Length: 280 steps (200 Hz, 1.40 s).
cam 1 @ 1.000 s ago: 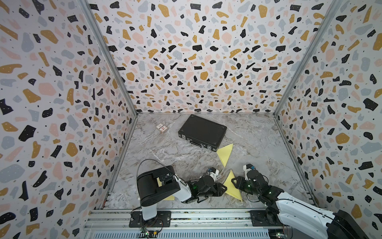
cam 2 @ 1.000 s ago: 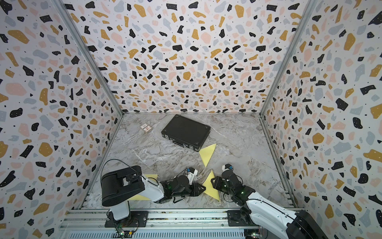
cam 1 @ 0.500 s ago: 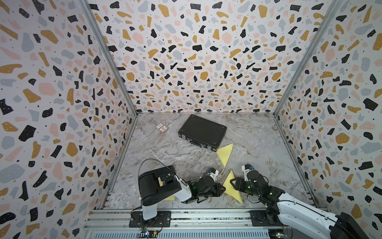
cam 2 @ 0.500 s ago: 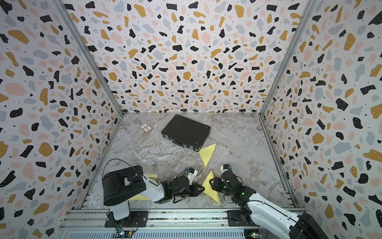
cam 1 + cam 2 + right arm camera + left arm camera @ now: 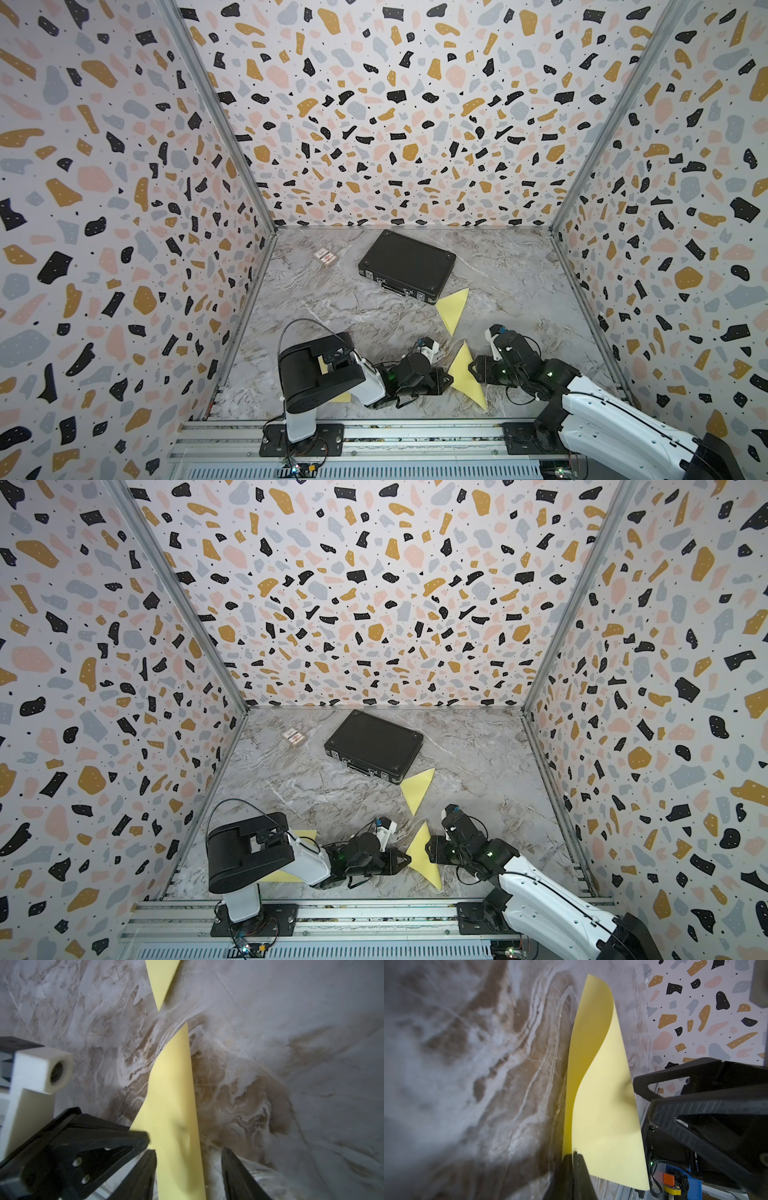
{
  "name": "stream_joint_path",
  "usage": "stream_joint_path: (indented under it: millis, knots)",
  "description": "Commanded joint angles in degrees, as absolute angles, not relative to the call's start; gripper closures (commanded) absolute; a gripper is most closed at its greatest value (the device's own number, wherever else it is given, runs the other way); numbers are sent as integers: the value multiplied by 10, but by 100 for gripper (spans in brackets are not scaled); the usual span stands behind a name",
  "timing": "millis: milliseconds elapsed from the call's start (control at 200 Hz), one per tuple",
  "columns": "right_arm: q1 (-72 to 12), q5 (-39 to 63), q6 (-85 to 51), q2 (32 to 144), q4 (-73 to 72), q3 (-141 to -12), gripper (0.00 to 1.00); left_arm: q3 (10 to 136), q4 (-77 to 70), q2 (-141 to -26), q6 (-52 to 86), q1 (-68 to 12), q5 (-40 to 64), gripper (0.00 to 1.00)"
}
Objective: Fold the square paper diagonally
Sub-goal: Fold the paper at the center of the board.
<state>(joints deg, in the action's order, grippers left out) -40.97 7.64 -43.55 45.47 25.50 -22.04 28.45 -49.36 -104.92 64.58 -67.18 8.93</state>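
Tilted down over the bench (image 5: pixel 365 316), left arm (image 5: pixel 372 386) and right arm (image 5: pixel 590 399) reach inward — left fingers (image 5: pixel 579 1176) pinch the yellow paper (image 5: pixel 465 376), right fingers (image 5: pixel 234 1167) part-open astride it

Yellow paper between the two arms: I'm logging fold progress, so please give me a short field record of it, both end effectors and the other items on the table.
worked paper: folded paper, yellow, doubled over into a triangle, top layer bulging, not pressed flat
left end effector: shut on the paper's edge
right end effector: open, jaws either side of the paper
second paper: yellow triangle lying flat beside the black case
other: small box near the back wall; spare yellow sheet partly under the left arm
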Motion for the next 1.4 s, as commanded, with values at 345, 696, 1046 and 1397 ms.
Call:
stream_joint_path:
  millis: [345,696,1046,1397]
  knots:
    - [-462,123,-394,488,292,-255,63,249,-313,-1103,641,-674,92,92]
    - [-474,118,-382,534,292,-243,65,245,-317,-1103,642,-674,91,84]
    - [-475,112,-370,548,300,-232,65,246,-316,-1103,642,-674,91,70]
    - [-475,101,-387,552,275,-222,65,251,-314,-1106,638,-674,96,70]
